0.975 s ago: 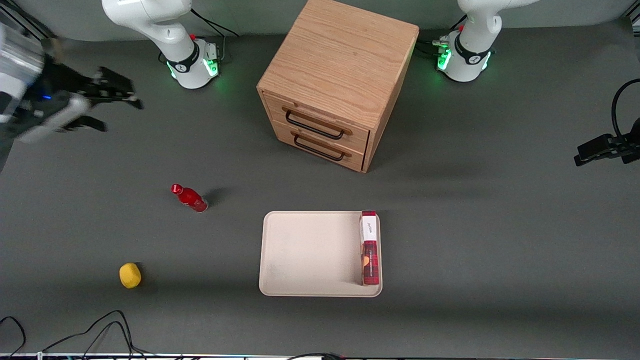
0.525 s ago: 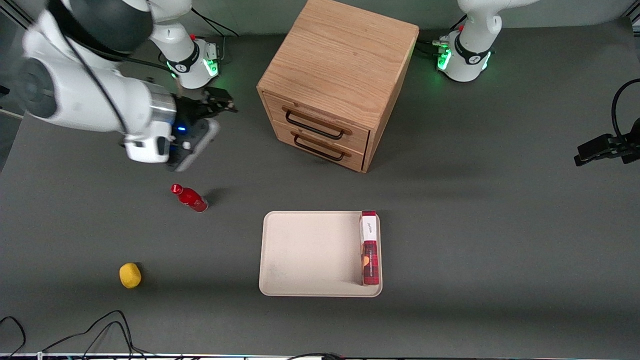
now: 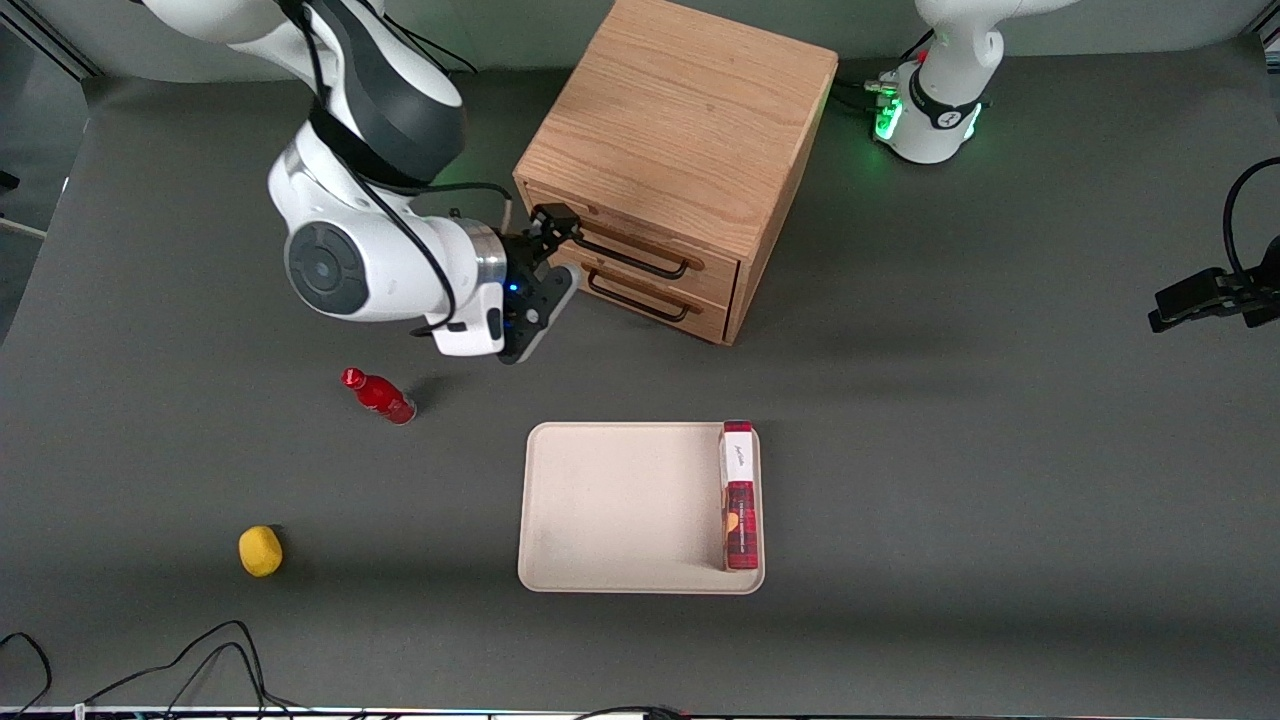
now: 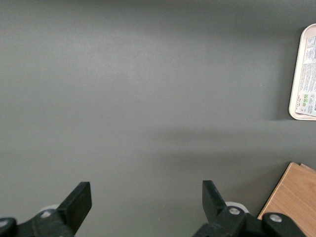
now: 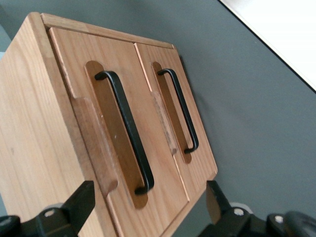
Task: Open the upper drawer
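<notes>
Our hand point(image 3: 560, 245) waits open in front of the cabinet point(image 3: 680, 120), higher than the drawer fronts.

We reach our right arm point(image 3: 370, 250) high over the tabletop point(image 3: 1000, 450), with the wrist pointing steeply down at the cabinet front. The hand holds nothing; its two fingers point(image 5: 81, 200) are spread wide and empty in the wrist view, just before the end of the handle point(image 5: 126, 131) that lies toward the working arm's end of the tabletop, and not touching it. The upper drawer point(image 3: 640, 245) sits shut, flush with the cabinet, above the lower drawer point(image 3: 650, 290). Nearer to the front camera we see a red bottle point(image 3: 380, 396) standing upright, a yellow ball point(image 3: 260, 551), and a beige tray point(image 3: 620, 510) with a red box point(image 3: 739, 495) along one edge.
</notes>
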Robot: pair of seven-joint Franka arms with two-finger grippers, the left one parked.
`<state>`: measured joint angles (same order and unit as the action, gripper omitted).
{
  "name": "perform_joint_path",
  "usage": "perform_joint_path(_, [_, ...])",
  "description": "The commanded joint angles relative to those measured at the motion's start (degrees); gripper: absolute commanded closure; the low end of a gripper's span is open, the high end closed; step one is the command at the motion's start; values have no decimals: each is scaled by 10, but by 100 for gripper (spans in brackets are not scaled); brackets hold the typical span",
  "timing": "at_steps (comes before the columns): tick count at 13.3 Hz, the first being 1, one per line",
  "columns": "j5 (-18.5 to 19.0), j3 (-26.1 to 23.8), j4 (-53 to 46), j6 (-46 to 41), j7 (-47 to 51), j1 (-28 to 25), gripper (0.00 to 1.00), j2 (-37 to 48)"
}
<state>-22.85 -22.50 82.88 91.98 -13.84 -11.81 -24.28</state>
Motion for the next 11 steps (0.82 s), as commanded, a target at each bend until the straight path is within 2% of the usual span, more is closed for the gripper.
perform_joint_path(1, [30,-19,-18,21,-9,-9,0,-34])
perform_joint_path(3, [46,-32,-1,51,-8,-10,0,-43])
perform_joint_path(11, [52,-41,48,106,-3,-18,0,-42])
